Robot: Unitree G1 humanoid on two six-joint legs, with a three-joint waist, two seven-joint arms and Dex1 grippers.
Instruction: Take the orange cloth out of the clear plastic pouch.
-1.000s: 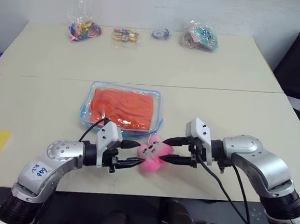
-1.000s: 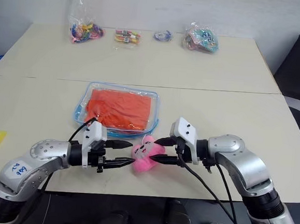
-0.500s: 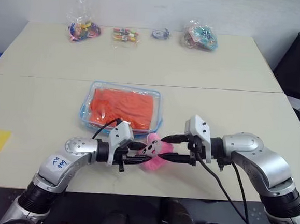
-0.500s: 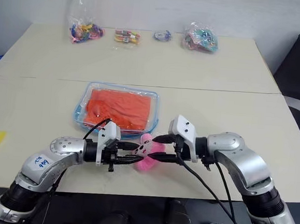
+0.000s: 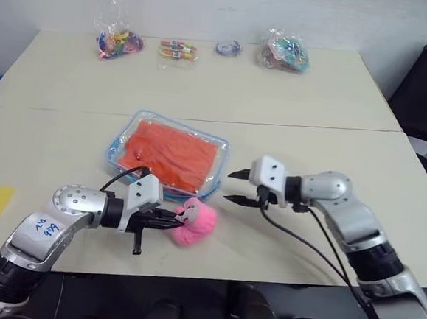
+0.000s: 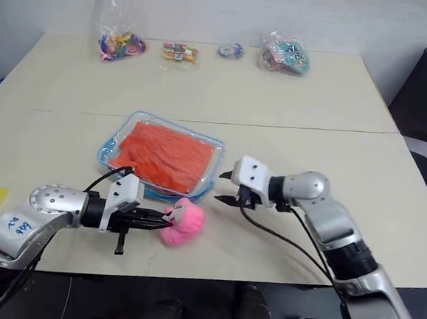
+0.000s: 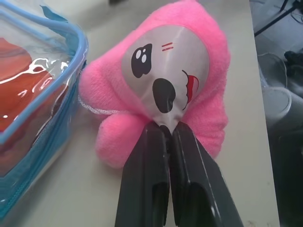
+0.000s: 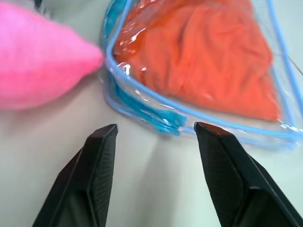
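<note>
The bright orange soft cloth point(image 5: 171, 152) is shown sealed inside the flat clear plastic pouch with light-blue zipper edging point(image 5: 214, 176). Just beside the pouch's near corner, the small pink plush toy point(image 5: 194, 221) is pinched by the left gripper point(image 5: 173, 215). The right gripper point(image 5: 233, 186), jaws spread and empty, is best aligned with the pouch's zipper edge.

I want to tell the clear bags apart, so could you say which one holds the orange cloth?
The clear plastic pouch with light-blue zipper edging, nearest the grippers, holds the orange cloth; the small bags along the far table edge hold colourful bits.
</note>
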